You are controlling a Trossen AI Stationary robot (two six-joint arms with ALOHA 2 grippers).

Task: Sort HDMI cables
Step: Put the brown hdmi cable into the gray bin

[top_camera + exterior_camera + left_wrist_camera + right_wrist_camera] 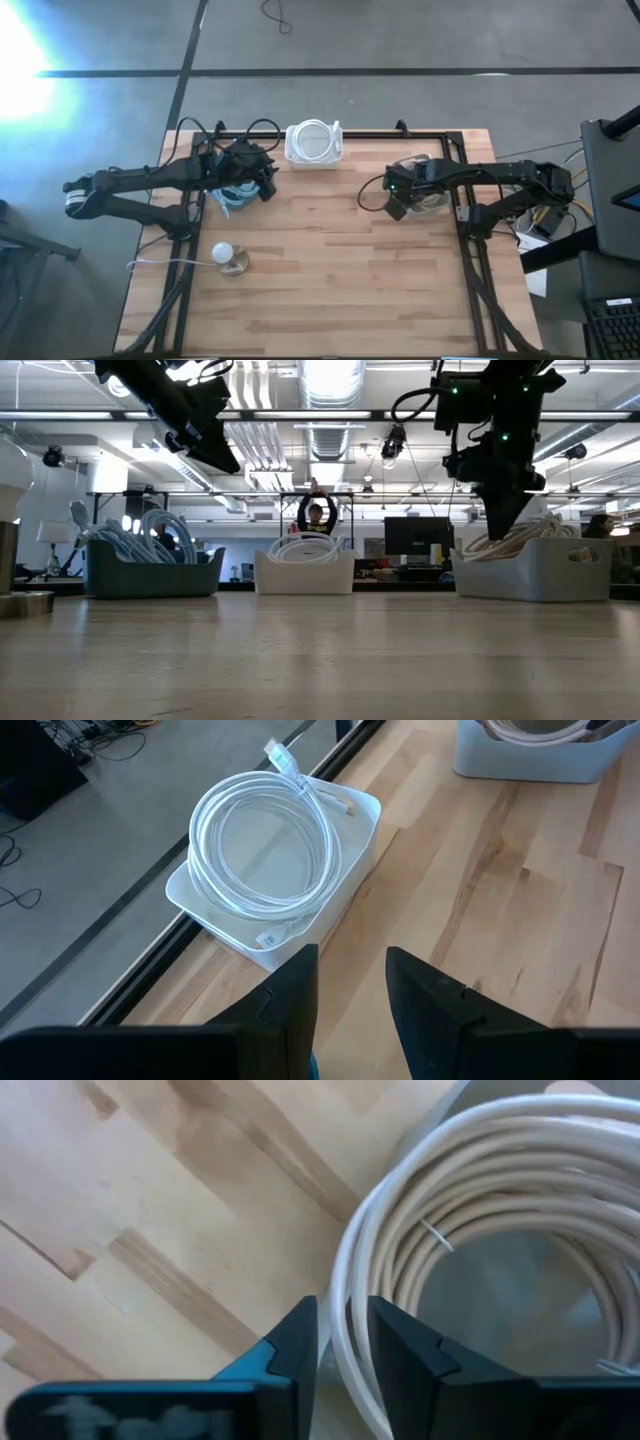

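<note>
Three bins stand along the table's far side. A dark bin point(232, 198) on the left holds light blue HDMI coils point(150, 532). A white bin point(355, 845) in the middle holds a white coil point(262, 845). A pale bin point(540, 575) on the right holds beige coils point(500, 1170). My left gripper point(352, 982) is open and empty, high over the dark bin point(150, 575) and facing the white bin point(313, 145). My right gripper point(342, 1335) reaches down at the near-left rim of the pale bin point(425, 185), partly open around beige strands. My right gripper has a few strands of the beige coil's outer edge point(345, 1295) between its two fingers. The fingers come from above, pointing down, and lie across the strands, one outside the coil and one over the bundle. The rest of the coil point(520, 535) lies in the pale bin.
A small round white knob on a tan base point(229, 258) stands near the table's left edge, with a thin white wire point(165, 264) trailing off it. Bare wood fills the table's middle and near half. A person point(316, 515) stands far behind the table.
</note>
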